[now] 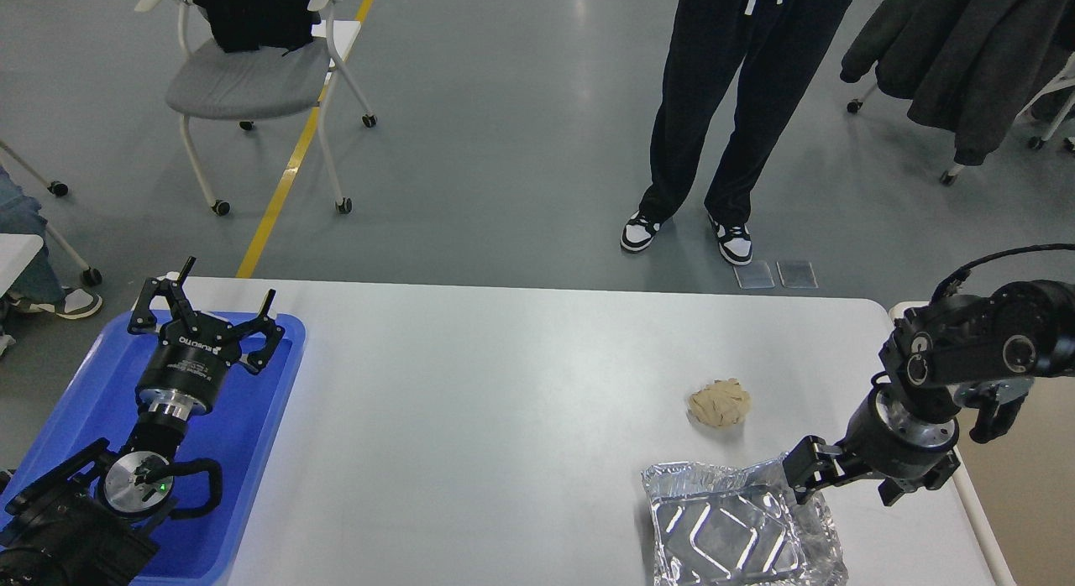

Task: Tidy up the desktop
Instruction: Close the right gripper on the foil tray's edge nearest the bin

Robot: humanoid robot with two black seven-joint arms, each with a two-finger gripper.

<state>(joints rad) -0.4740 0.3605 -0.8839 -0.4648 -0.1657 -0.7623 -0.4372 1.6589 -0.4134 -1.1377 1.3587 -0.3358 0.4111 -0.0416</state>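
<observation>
The counter (pixel 504 384), whitish-grey w/ rounded corners, filled the lower view; its wide middle lay bare. A blue tray (pixel 277 452) sat at its left edge, a foil tray (pixel 722 527) near the front right, a crumpled beige wad (pixel 720 402) just behind it, apart. Left gripper (pixel 210 305) hung over the blue tray, arm reaching fwd, jaws spread wide, holding nothing. Right gripper (pixel 806 473) angled down-left from the right edge, jaws open above the foil tray's rim.
</observation>
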